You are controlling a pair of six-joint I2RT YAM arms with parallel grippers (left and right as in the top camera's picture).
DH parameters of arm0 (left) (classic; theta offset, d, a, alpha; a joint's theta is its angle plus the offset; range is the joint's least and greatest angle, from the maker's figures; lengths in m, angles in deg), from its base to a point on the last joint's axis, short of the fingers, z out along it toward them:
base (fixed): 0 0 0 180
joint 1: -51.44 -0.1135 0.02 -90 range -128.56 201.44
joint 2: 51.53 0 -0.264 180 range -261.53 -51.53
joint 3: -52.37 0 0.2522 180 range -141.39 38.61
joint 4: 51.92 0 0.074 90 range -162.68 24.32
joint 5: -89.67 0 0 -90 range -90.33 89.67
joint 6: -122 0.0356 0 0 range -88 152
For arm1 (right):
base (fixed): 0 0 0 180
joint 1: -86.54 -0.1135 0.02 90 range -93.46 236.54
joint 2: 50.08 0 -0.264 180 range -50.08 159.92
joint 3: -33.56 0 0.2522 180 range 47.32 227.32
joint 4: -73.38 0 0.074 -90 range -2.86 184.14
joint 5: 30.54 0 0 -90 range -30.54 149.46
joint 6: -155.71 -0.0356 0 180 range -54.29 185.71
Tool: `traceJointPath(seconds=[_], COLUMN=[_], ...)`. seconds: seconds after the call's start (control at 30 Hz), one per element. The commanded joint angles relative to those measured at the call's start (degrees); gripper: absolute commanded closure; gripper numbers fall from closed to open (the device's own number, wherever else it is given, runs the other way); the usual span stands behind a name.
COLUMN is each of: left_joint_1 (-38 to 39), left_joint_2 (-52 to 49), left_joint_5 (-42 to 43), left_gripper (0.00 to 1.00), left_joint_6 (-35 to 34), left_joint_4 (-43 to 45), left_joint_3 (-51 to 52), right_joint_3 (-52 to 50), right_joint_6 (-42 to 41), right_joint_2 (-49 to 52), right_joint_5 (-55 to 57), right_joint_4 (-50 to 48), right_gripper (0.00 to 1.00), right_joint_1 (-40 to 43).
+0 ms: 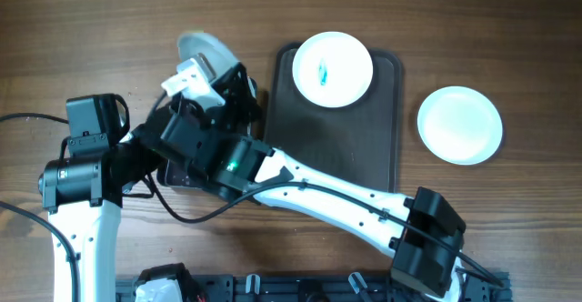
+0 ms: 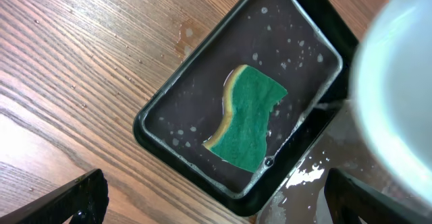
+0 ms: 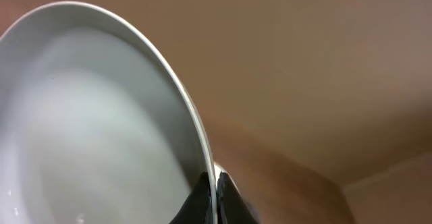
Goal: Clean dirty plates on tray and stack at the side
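My right gripper (image 3: 214, 191) is shut on the rim of a white plate (image 3: 88, 116), which it holds tilted on edge. In the overhead view this plate (image 1: 205, 49) is above the table's left side, left of the tray. The dark brown tray (image 1: 364, 138) carries one plate (image 1: 333, 69) with a teal smear in its middle. A plain white plate (image 1: 459, 125) lies on the table to the tray's right. My left gripper (image 2: 214, 187) hangs open over the near corner of the pan, holding nothing. The held plate (image 2: 398, 96) shows blurred at the right of the left wrist view.
A black rectangular pan (image 2: 158, 119) with a wet, soapy bottom holds a green-and-yellow sponge (image 2: 248, 119) on the wooden table. Water is spilled beside the pan's right corner. In the overhead view both arms cross over this pan and hide most of it.
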Motion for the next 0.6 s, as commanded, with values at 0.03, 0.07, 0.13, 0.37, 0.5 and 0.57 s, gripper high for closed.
traceJointPath(seconds=[0.03, 0.07, 0.13, 0.37, 0.5, 0.57], left_joint_1=[-0.3, -0.3, -0.3, -0.3, -0.3, -0.3], left_joint_2=[0.3, 0.3, 0.3, 0.3, 0.3, 0.3], left_joint_5=[0.7, 0.7, 0.7, 0.7, 0.7, 0.7], left_gripper=[0.0, 0.0, 0.0, 0.0, 0.0, 0.0], left_joint_6=[0.1, 0.1, 0.1, 0.1, 0.1, 0.1], left_joint_4=[0.0, 0.0, 0.0, 0.0, 0.0, 0.0], left_joint_3=[-0.6, -0.6, -0.6, -0.6, -0.6, -0.6], right_joint_3=[1.6, 1.6, 1.6, 1.6, 1.6, 1.6], right_joint_6=[11.7, 11.4, 12.1, 15.7, 15.6, 15.6], right_joint_2=[-2.1, -2.1, -2.1, -2.1, -2.1, -2.1], right_joint_5=[3.0, 4.2, 4.7, 4.7, 4.7, 4.7], right_joint_4=[-3.5, -4.5, -6.7, -7.9, -7.9, -7.9], right_gripper=[0.96, 0.96, 0.96, 0.96, 0.96, 0.96], right_joint_1=[0.0, 0.0, -0.1, -1.1, -1.1, -1.1])
